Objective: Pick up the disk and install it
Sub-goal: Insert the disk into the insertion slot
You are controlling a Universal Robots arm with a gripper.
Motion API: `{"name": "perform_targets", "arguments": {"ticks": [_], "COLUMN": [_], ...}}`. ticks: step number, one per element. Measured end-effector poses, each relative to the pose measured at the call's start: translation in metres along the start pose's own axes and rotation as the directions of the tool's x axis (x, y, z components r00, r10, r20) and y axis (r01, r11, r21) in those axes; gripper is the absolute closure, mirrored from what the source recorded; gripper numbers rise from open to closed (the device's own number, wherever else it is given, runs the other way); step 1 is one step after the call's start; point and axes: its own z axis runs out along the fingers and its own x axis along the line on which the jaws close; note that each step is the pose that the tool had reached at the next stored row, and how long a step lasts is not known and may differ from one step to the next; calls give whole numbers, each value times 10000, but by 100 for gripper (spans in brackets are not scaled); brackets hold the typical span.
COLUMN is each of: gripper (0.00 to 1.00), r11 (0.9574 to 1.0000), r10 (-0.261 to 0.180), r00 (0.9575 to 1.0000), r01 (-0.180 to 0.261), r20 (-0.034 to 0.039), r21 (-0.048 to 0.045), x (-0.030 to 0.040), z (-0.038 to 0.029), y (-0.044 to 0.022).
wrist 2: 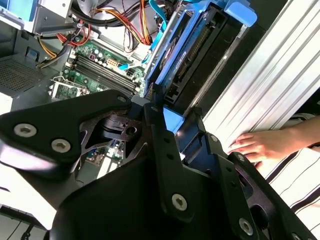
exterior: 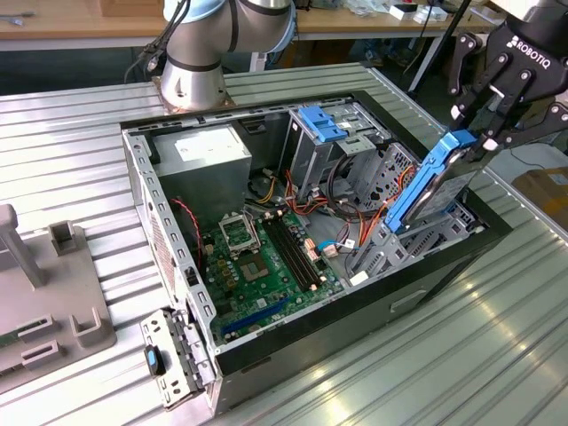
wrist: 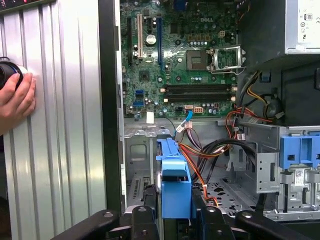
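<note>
Ribbed metal table (exterior: 80, 115), end effector (exterior: 484, 135) gripping disk (exterior: 435, 182)

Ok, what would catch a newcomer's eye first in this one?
The bright blue-framed disk, tilted and clamped in the gripper, at the exterior view's right edge of the open computer case. Next, the green motherboard on the case floor, and a person's hand resting on the ribbed metal table beside the case.

a ribbed metal tabletop (exterior: 461, 355) carries an open computer case (exterior: 417, 284), the arm's base (exterior: 190, 87) just beside it, and a grey fixture (exterior: 53, 306) at the exterior view's left. a person's hand (wrist 2: 260, 145) rests on the ribs.
</note>
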Motion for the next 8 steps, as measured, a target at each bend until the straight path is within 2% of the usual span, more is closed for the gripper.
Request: {"name": "perform_targets", "arguments": {"ticks": [8], "gripper": [64], "r11": [10000], "r10": [1], "r00": [10000], "r01": [-1], "r20": [-5], "r21": [0], "x": [2], "z": [4], "y": [8]}}
